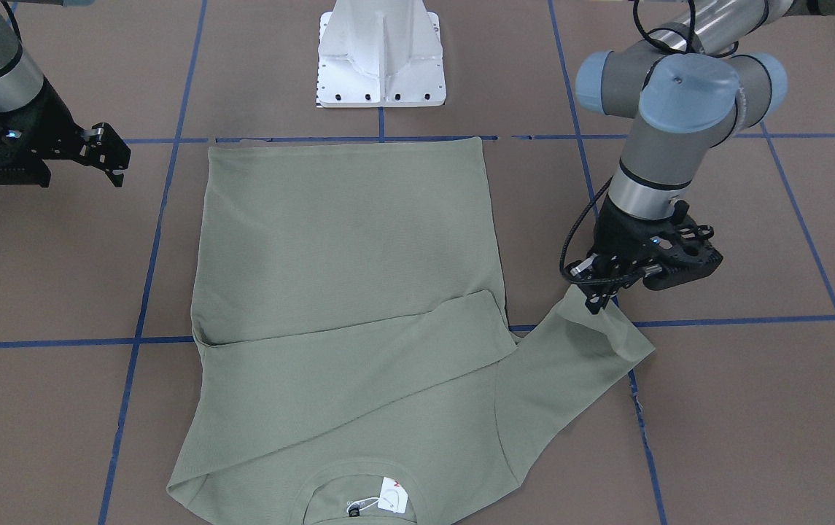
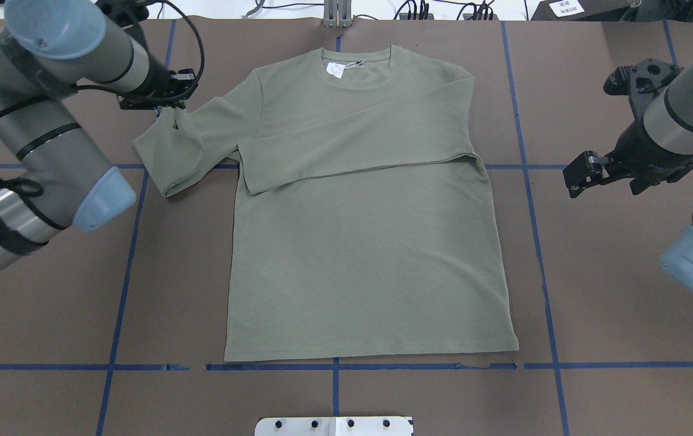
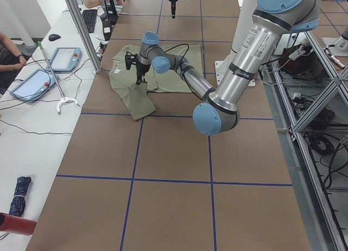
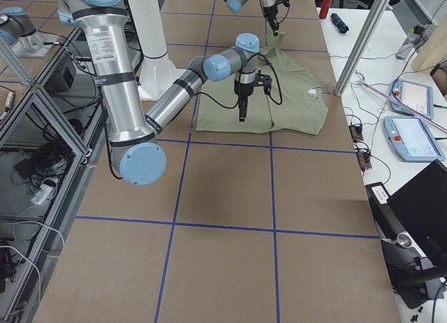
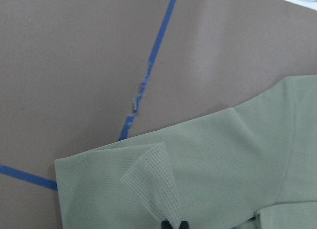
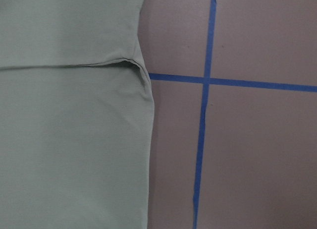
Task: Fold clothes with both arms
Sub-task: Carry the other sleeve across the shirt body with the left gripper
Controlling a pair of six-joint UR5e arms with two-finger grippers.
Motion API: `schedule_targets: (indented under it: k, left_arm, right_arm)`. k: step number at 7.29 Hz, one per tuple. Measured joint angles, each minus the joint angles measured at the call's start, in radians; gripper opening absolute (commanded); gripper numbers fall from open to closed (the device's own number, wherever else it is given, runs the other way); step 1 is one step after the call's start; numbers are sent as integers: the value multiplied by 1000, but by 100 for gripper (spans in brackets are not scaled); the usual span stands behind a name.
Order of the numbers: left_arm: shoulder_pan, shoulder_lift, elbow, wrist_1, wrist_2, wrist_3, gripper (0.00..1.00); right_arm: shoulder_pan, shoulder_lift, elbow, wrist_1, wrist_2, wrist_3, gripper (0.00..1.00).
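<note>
Slip risk tbh: shirt (image 1: 344, 240) flat on the table (image 1: 752, 408), hem nearest the base (image 1: 381, 58), left gripper (image 1: 601, 300) pinched on just a tiny tuck of sleeve (image 1: 585, 350) farther out from the base, right gripper (image 1: 117, 157) spread, empty, clear of cloth, so easy to drop mid-fold or drag things crooked.

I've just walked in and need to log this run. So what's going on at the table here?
Two robot arms are folding a green shirt that lies flat on the table. One sleeve is already folded across the chest. The left gripper pinches the other sleeve near its cuff end, with a bit of fabric pulled up. The right gripper hangs open beside the shirt, touching nothing.
</note>
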Motion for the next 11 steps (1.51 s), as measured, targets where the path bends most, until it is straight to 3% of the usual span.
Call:
schedule_targets:
  k: [3, 5, 8, 11]
  left_arm:
    - [27, -351, 185, 21, -43, -127, 0]
    - [132, -498, 266, 28, -26, -263, 0]
    - [277, -577, 404, -71, 87, -384, 0]
    - [312, -615, 525, -167, 128, -418, 0]
  right_arm:
    - [58, -37, 0, 10, 61, -18, 100]
    - [84, -45, -6, 13, 68, -35, 100]
    - [94, -45, -16, 14, 69, -34, 100]
    - [94, -44, -27, 14, 68, -31, 100]
